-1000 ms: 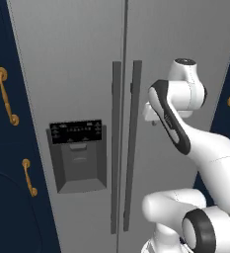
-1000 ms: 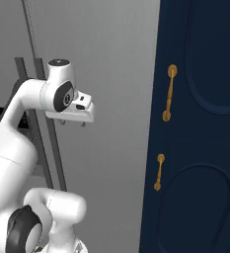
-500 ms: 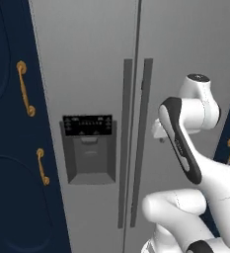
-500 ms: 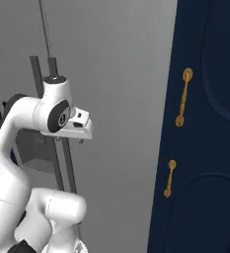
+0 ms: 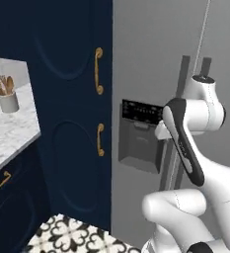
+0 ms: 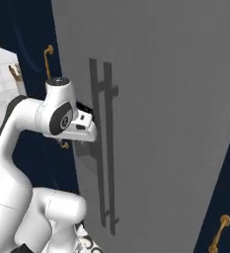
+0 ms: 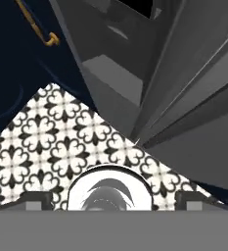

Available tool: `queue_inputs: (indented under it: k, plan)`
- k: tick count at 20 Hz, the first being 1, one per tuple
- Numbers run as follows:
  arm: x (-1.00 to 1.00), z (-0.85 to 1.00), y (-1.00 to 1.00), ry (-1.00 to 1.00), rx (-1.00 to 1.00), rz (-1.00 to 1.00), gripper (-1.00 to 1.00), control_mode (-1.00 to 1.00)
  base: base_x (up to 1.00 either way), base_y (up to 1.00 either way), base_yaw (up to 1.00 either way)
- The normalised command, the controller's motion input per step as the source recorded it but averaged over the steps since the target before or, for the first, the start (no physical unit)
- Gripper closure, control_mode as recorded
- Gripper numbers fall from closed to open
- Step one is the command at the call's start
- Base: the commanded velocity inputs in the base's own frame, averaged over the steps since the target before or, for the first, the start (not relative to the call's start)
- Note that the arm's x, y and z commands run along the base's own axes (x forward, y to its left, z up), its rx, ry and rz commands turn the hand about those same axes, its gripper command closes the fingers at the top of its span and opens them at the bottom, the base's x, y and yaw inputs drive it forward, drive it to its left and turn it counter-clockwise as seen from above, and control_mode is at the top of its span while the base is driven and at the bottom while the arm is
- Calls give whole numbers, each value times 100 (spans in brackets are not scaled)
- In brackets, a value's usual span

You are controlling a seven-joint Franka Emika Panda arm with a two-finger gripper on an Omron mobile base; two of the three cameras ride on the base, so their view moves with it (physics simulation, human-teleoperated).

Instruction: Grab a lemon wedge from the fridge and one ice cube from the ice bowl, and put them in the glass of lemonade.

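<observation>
The fridge point(image 5: 151, 74) fills the right half of the left base view, grey, both doors closed, its two long dark handles point(image 6: 102, 148) running down the middle of the right base view. Its black dispenser panel point(image 5: 138, 136) sits at centre frame, just left of my forearm. My fingers point(image 7: 113, 200) stand wide apart with nothing between them; in the hand view the two tips point(image 7: 37, 200) rise at the bottom edge, above patterned floor tiles point(image 7: 47, 132), with the fridge's grey faces across the upper right. Left of the fridge stand navy cabinets point(image 5: 72, 99) with brass handles point(image 5: 99, 70). At the far left edge a marble countertop point(image 5: 10, 131) carries a white utensil cup point(image 5: 8, 101).
</observation>
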Motion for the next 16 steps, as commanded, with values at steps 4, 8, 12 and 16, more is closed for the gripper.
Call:
queue_inputs:
  k: [4,8,12,16]
  plan:
    - [0,0,0,0,0,0,-100,100,28,17,80]
    - [0,0,0,0,0,0,-100,100,52,17,72]
    - [0,0,0,0,0,0,-100,100,86,15,55]
    - [0,0,0,0,0,0,-100,100,100,2,50]
